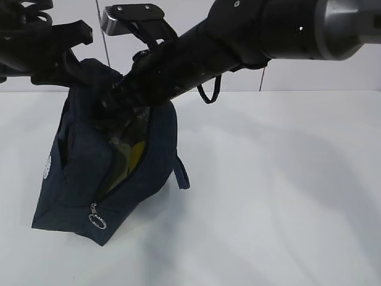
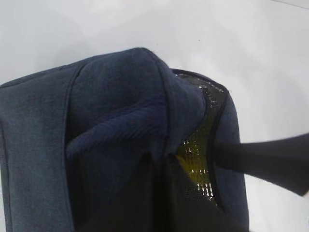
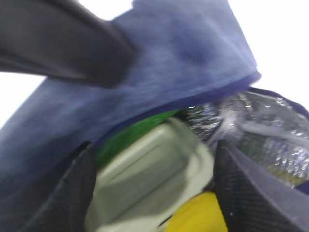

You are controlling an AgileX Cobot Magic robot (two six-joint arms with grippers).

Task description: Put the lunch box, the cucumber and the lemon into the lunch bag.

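White counter (image 1: 280, 196) stretches bare beneath a pale wall, and the navy lunch bag (image 1: 77, 179) stands on it with its zipper undone and its silver ring pull (image 1: 97, 221) hanging low on the near corner. From above and to one side, the right arm reaches down into the bag's mouth. Its pincer (image 3: 154, 193) is spread wide, the two dark fingers (image 3: 251, 193) standing well apart with nothing between them. Directly under that pincer lies the lunch box (image 3: 149, 179), its pale sage lid facing up inside the bag. Just beyond the box, against the bag's fabric wall, a strip of green shows, the cucumber (image 3: 130, 133). Below the pincer, touching the box's near corner, sits the yellow lemon (image 3: 198, 215). Silver foil lining (image 3: 260, 130) shines to the pincer's far side. The left pincer stands at the bag's upper edge, where a fold of navy cloth (image 2: 120, 125) bunches right in front of it; its fingertips are out of sight, closed on the lunch bag as far as I can make out.
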